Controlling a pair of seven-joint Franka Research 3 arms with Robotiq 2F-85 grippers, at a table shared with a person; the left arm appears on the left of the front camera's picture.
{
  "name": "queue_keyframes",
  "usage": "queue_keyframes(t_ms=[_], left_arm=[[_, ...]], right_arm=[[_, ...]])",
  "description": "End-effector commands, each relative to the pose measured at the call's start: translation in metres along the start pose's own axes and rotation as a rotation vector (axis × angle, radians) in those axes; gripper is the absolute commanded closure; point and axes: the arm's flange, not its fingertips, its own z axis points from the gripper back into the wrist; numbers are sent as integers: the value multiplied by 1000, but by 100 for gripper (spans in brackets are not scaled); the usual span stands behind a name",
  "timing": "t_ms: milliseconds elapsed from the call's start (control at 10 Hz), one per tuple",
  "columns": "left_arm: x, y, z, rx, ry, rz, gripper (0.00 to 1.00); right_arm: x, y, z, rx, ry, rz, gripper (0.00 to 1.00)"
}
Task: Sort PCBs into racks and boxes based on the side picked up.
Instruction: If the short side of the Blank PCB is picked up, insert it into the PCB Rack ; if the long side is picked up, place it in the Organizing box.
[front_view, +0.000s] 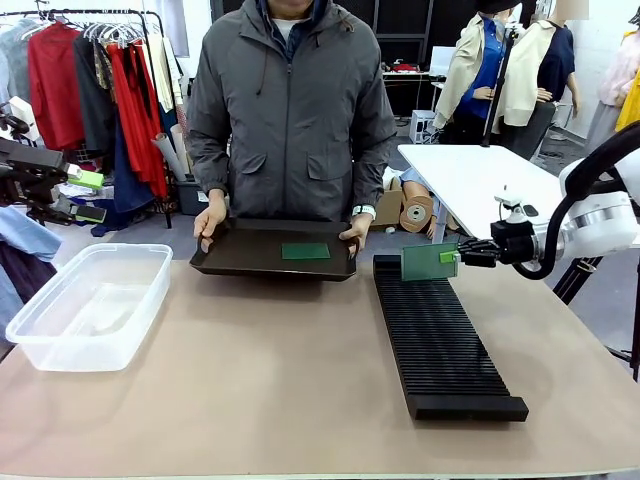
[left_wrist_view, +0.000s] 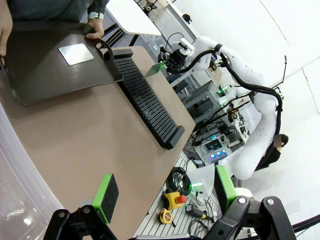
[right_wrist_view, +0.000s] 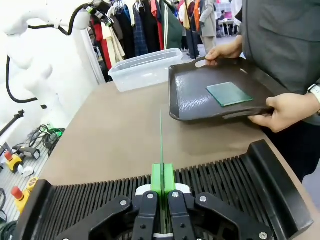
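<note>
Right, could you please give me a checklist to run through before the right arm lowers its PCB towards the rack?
1. Grip: right gripper has its jaws shut on the held PCB, and the board stands upright. Ok.
2. Position: the board hangs over the middle of the rack. Ok.
3. Slot alignment: the board's edge runs parallel to the slots, but which slot it is over is unclear. Cannot tell.
4. Rack slots: no boards stand in them. Ok.
5. The person's hands hold the tray, off the rack. Ok.
6. Left gripper: jaws open, at the table's left side and out of the path. Ok.
</note>
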Motion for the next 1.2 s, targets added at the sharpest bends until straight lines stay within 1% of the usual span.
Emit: queue_keyframes(t_ms=[0,300,600,800,1100], left_arm=[[0,-2,1,-12,1,10,0],[0,-2,1,-12,1,10,0],[0,-2,1,-12,1,10,0],[0,-2,1,-12,1,10,0],[0,-2,1,-12,1,10,0]], right_arm=[[-12,-3,-1,2,-40,42,100],[-31,-4,-3,-19,-77,72,100],[-38,-2,-7,-45,-96,133,100],[-42,-2,-8,-78,-81,157,100],[-44,-5,-11,-95,-79,151,100]])
